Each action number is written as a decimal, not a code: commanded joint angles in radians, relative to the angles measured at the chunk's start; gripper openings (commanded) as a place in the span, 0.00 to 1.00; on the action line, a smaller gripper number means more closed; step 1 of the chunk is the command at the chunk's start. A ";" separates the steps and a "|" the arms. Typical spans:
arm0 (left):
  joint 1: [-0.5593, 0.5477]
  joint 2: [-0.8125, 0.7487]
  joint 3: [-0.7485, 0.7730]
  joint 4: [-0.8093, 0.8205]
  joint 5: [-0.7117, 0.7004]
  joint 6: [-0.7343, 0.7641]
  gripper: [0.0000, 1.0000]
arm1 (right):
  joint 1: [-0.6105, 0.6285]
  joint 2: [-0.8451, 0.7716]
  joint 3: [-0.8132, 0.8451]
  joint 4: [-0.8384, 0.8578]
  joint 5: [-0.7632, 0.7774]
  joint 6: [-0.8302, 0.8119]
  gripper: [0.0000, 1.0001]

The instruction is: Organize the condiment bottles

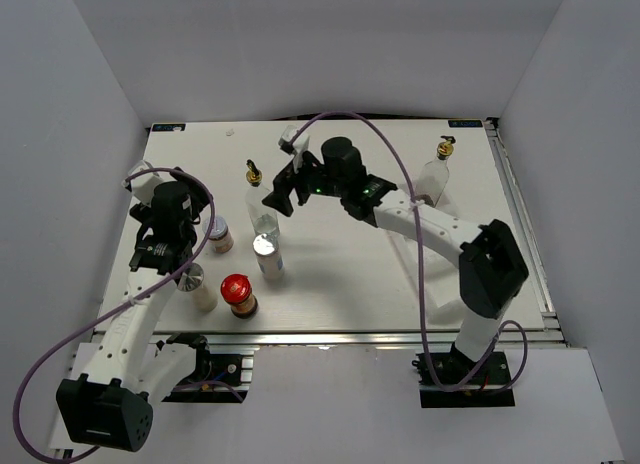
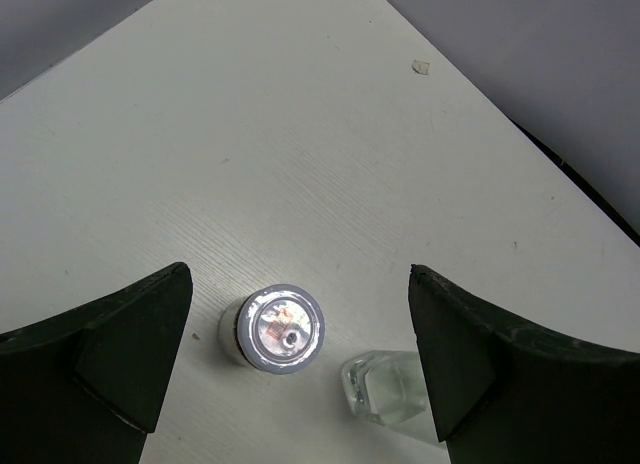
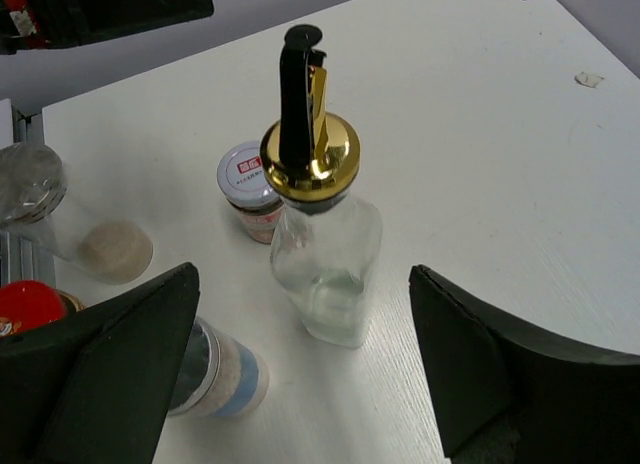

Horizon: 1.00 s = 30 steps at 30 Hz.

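Note:
A tall clear glass bottle (image 1: 262, 212) with a gold-black pourer stands mid-table. My right gripper (image 1: 284, 191) is open just to the right of it; in the right wrist view the bottle (image 3: 325, 259) stands between and just beyond my right gripper's (image 3: 302, 284) spread jaws, not touching them. A small white-lidded jar (image 1: 218, 234) stands left of it. My left gripper (image 1: 190, 229) is open above the jar (image 2: 282, 329), untouched below my left gripper (image 2: 298, 284). A silver-capped shaker (image 1: 268, 254), a second shaker (image 1: 197, 285) and a red-lidded jar (image 1: 238, 295) stand near the front. The second glass bottle (image 1: 437, 176) stands far right.
White walls close in the table (image 1: 360, 274) at the back and both sides. A metal rail (image 1: 520, 224) runs along the right edge. The purple cable (image 1: 400, 174) arcs over the right arm. A small scrap (image 1: 231, 132) lies near the back edge.

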 commanded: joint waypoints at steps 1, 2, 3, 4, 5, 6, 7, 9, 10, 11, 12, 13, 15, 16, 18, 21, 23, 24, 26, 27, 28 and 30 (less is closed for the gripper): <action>0.000 -0.023 -0.008 0.010 0.005 -0.011 0.98 | 0.018 0.049 0.089 0.119 -0.001 0.027 0.89; 0.000 -0.020 -0.010 0.011 0.010 -0.006 0.98 | 0.022 0.066 0.104 0.141 0.013 0.047 0.89; 0.000 -0.015 -0.007 0.009 0.011 -0.005 0.98 | 0.030 0.082 0.115 0.146 0.013 0.043 0.89; 0.000 -0.009 0.004 -0.005 0.007 -0.003 0.98 | 0.033 0.115 0.126 0.156 0.016 0.033 0.89; 0.002 -0.008 0.009 -0.009 0.001 -0.003 0.98 | 0.035 0.131 0.138 0.159 0.013 0.033 0.89; 0.000 -0.008 0.010 -0.011 -0.004 -0.003 0.98 | 0.039 0.146 0.164 0.161 0.008 0.033 0.89; 0.002 -0.009 0.006 -0.009 -0.008 -0.003 0.98 | 0.041 0.177 0.178 0.162 0.005 0.033 0.89; 0.002 -0.020 -0.002 0.001 -0.010 -0.003 0.98 | 0.046 0.202 0.210 0.172 -0.010 0.033 0.87; 0.002 -0.021 -0.006 0.006 -0.012 -0.003 0.98 | 0.047 0.218 0.215 0.179 -0.012 0.024 0.85; 0.002 -0.023 -0.007 0.006 -0.015 0.000 0.98 | 0.056 0.226 0.218 0.187 -0.013 -0.011 0.80; 0.000 -0.023 -0.005 0.003 -0.018 0.000 0.98 | 0.062 0.235 0.226 0.195 -0.015 -0.025 0.58; 0.000 -0.021 -0.003 0.000 -0.024 0.000 0.98 | 0.064 0.238 0.230 0.192 -0.009 -0.032 0.46; 0.002 -0.018 0.001 0.000 -0.035 0.000 0.98 | 0.069 0.243 0.247 0.172 0.001 -0.051 0.21; 0.000 -0.015 0.001 0.000 -0.036 0.001 0.98 | 0.070 0.235 0.255 0.153 -0.001 -0.054 0.19; 0.002 -0.012 -0.002 0.003 -0.036 0.003 0.98 | 0.069 0.220 0.246 0.155 -0.004 -0.063 0.11; 0.000 -0.001 0.001 -0.002 -0.038 0.005 0.98 | 0.069 0.170 0.190 0.213 0.011 -0.068 0.00; 0.002 0.003 0.003 0.000 -0.038 0.006 0.98 | 0.070 0.127 0.161 0.241 0.037 -0.077 0.00; 0.000 0.005 0.007 0.000 -0.035 0.005 0.98 | 0.070 0.111 0.157 0.238 0.074 -0.083 0.00; 0.002 0.008 0.007 0.001 -0.030 0.004 0.98 | 0.067 0.058 0.140 0.235 0.114 -0.112 0.00; 0.000 0.011 0.009 0.001 -0.024 0.004 0.98 | 0.067 0.038 0.112 0.235 0.151 -0.126 0.00; 0.000 0.014 0.009 0.003 -0.012 0.003 0.98 | 0.067 -0.008 0.098 0.238 0.169 -0.149 0.00; 0.000 0.020 0.009 0.006 -0.002 0.006 0.98 | 0.061 -0.053 0.057 0.236 0.218 -0.161 0.00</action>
